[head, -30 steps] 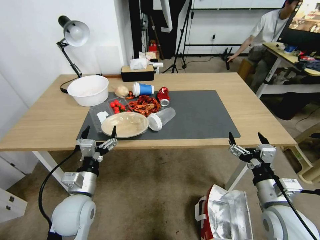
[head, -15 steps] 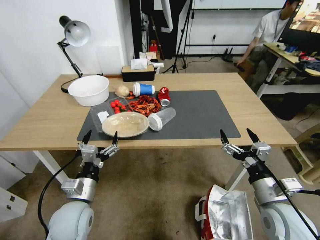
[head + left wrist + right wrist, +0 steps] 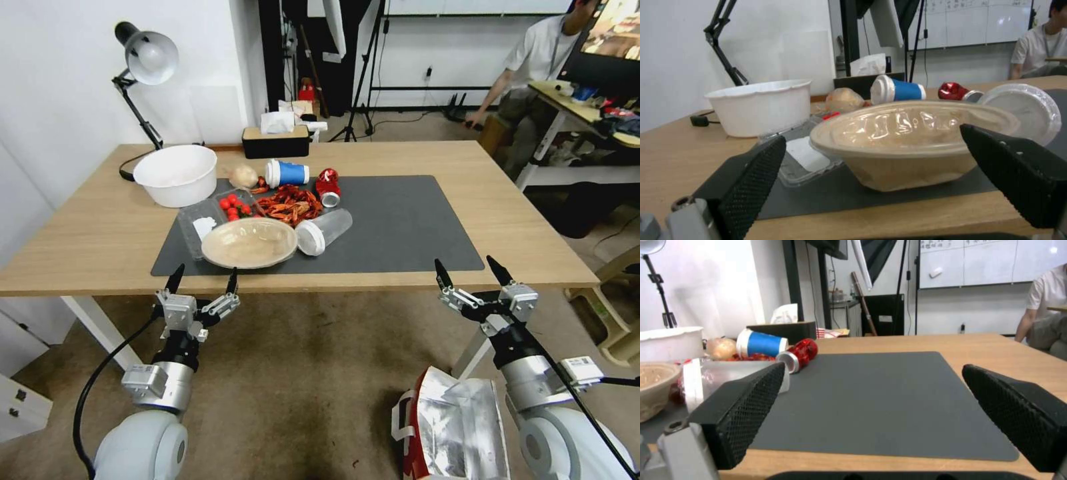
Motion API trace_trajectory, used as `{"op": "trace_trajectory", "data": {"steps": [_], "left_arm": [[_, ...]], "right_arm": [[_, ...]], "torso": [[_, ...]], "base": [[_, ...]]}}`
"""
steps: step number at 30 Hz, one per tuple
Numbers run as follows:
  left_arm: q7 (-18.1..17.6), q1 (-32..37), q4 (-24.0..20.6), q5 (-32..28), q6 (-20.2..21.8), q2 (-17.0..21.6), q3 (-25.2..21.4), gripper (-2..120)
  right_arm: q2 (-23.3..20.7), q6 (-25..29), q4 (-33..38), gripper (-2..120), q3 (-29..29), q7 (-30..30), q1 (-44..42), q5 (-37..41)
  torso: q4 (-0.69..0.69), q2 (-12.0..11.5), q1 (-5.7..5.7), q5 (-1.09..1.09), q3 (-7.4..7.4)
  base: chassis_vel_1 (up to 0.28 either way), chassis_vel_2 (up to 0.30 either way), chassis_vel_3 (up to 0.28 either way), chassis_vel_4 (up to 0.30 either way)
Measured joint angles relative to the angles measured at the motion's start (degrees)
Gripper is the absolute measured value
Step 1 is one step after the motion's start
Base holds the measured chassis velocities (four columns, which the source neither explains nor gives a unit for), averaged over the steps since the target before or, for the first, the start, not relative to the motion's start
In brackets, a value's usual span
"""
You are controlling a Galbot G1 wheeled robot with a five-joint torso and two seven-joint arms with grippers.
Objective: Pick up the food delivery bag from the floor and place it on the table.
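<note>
Both grippers are spread wide and hold nothing: the right gripper (image 3: 472, 273) hovers just off the near edge of the table (image 3: 520, 220), toward its right end, and the left gripper (image 3: 203, 279) hovers off the same edge toward the left, in front of the tan bowl (image 3: 249, 243). From the right wrist, the fingers (image 3: 740, 411) frame the bare right half of the dark mat (image 3: 400, 227). The bag (image 3: 450, 427) stands on the floor (image 3: 300, 380) at the near right, close below the right arm, its top gaping so the foil lining shows and a white strap (image 3: 402, 417) lying along its left side. Judging by this, the pick has not begun; the step in hand is the approach, with the arms raised at table height, well above the bag. The next move calls for the right gripper to go down and back toward the bag and close on a strap or the rim. The mat's right half looks the likeliest spot for setting it down, since cups (image 3: 287, 173), a can (image 3: 327, 187) and food crowd the left.
</note>
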Motion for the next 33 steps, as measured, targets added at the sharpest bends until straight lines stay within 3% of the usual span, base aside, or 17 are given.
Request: {"op": "trace_trajectory", "data": {"steps": [33], "left_arm": [[1.23,2.37,-2.53,0.97,0.24,-0.72,-0.26,98]], "right_arm": [[0.26,0.59,0.35,100,0.06,0.76,0.07,0.41]], "torso": [[0.0,-9.35,-4.02,0.0,-5.35]], "base": [[0.0,0.0,0.0,0.0]]}}
